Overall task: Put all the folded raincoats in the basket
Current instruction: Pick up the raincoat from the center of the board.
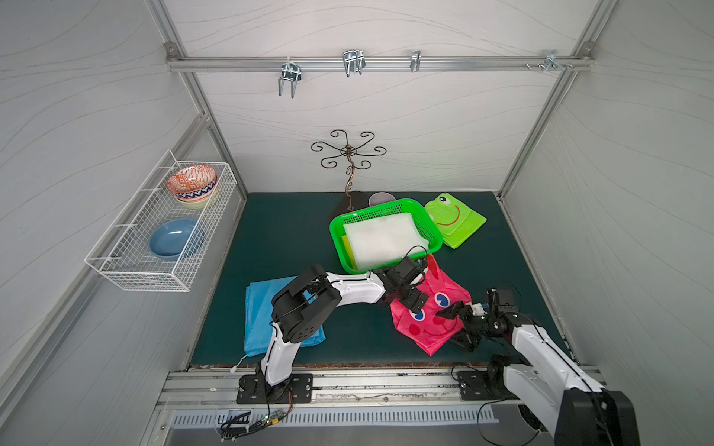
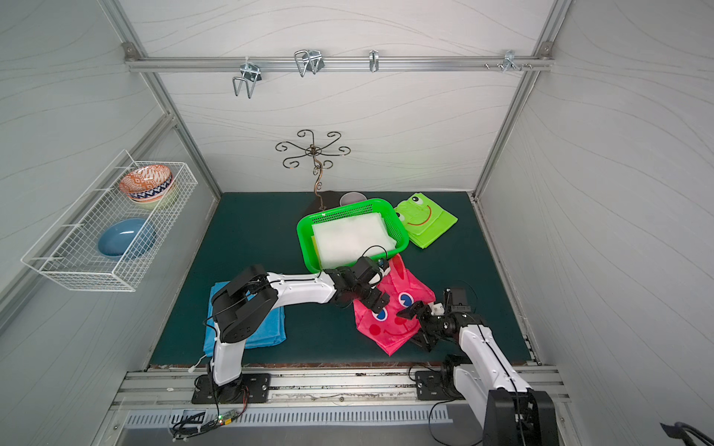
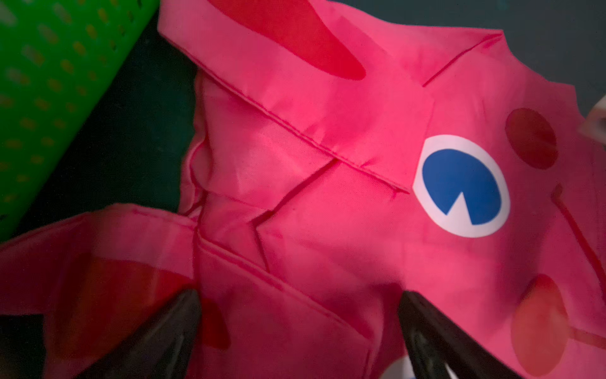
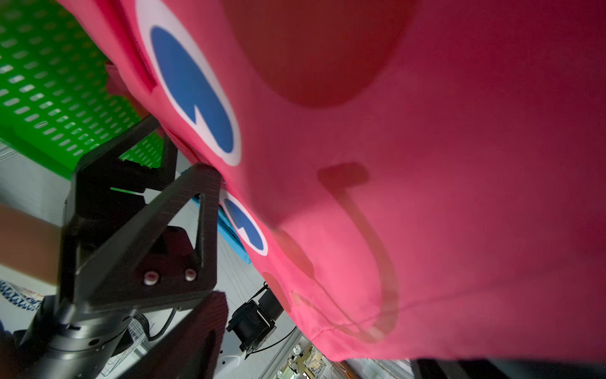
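The folded pink raincoat with a cartoon face lies on the dark mat, just in front of the bright green basket. One of its corners touches the basket's near rim. My left gripper hovers low over the coat's left part, its black fingers spread wide with pink cloth beneath them. My right gripper stands open at the coat's right edge, one finger above and one below the cloth.
A white folded item fills the basket. A green frog raincoat lies to the basket's right, and a blue folded cloth sits under my left arm. A metal hook stand and a cup stand behind the basket. A wire rack holding bowls hangs on the left wall.
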`<state>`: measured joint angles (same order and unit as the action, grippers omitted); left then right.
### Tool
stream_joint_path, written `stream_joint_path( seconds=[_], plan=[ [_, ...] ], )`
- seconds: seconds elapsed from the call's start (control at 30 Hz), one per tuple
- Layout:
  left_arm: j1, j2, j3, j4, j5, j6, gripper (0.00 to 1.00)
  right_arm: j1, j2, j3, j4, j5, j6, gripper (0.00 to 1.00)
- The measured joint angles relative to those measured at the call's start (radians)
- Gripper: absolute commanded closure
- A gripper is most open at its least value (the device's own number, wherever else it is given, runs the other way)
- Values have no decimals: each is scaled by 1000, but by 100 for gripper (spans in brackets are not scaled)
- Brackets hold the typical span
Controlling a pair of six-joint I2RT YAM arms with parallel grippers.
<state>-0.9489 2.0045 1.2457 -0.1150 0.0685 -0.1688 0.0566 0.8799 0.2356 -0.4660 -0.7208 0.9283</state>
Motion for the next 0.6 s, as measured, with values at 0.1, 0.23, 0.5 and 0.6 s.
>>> stream_joint_path(
  seconds=[0.1,0.23,0.5,0.6],
  plan=[
    [2,0,2,-1,13,-9,1,3,-61,-34,39,8,21,46],
    [3,0,2,-1,22,-15,1,4,-114,-39,56,31,23,75],
    [8,-24,-8,-6,55,-18,1,5,-102,-10,77,31,31,100],
    [10,-81,-29,-25,91,-16,1,6,-101,27,63,29,31,100]
  ],
)
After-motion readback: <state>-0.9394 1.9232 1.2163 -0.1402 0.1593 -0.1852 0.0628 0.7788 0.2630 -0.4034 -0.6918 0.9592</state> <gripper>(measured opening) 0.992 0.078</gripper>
